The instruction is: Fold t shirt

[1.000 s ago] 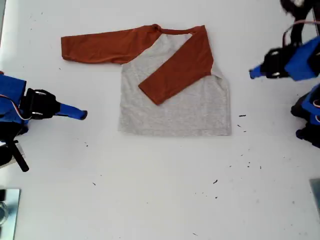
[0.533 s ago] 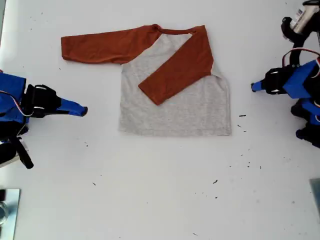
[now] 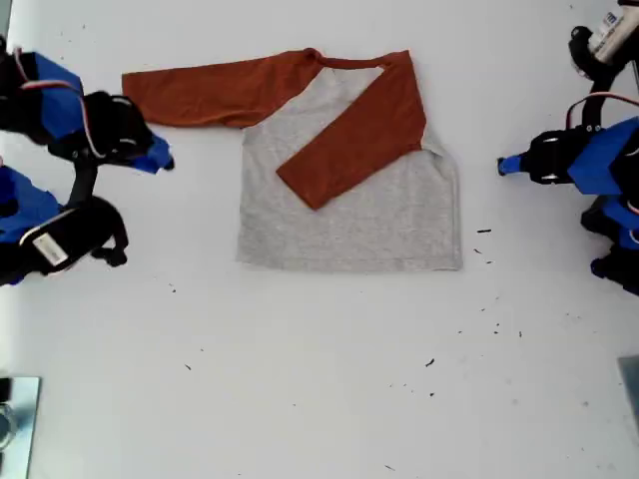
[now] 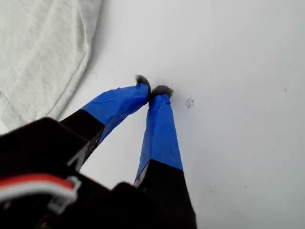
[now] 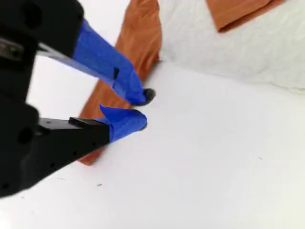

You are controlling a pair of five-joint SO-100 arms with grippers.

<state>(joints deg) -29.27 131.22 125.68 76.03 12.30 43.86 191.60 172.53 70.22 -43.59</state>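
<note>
Lying flat on the white table, the t shirt has one sleeve folded across its grey body. My first gripper, tips pressed together, sits beside the hem; my second gripper, slightly parted, hovers near the outstretched sleeve.

The white counter fills the exterior view. Small dark specks lie scattered over it toward the exterior view's lower right, with a short dark dash further up. A shiny metallic object sits at the exterior view's lower-left corner.
</note>
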